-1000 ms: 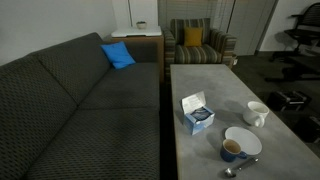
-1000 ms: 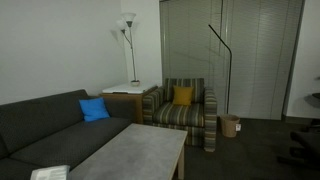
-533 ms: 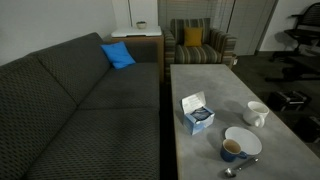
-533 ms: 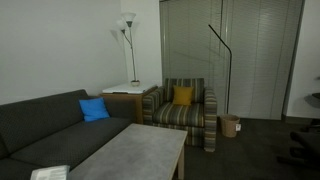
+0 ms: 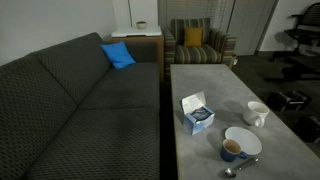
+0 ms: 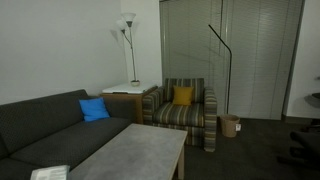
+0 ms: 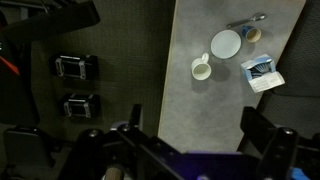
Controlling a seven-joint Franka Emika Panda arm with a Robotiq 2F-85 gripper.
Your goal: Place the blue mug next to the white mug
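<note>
The blue mug (image 5: 232, 150) stands near the grey table's (image 5: 215, 85) front edge, right beside a white plate. The white mug (image 5: 257, 113) stands a little farther back, near the table's right edge. In the wrist view the blue mug (image 7: 251, 34) is at the top and the white mug (image 7: 201, 69) lies below the plate. My gripper (image 7: 200, 130) hangs high above the table, open and empty, its two dark fingers spread at the bottom of the wrist view. The gripper does not show in either exterior view.
A flat white plate (image 5: 243, 139) lies between the mugs, with a spoon (image 5: 240, 167) in front. A blue-and-white box (image 5: 197, 113) stands near the table's left edge. A dark sofa (image 5: 90, 100) runs along the table's left side. A striped armchair (image 6: 185, 110) stands behind.
</note>
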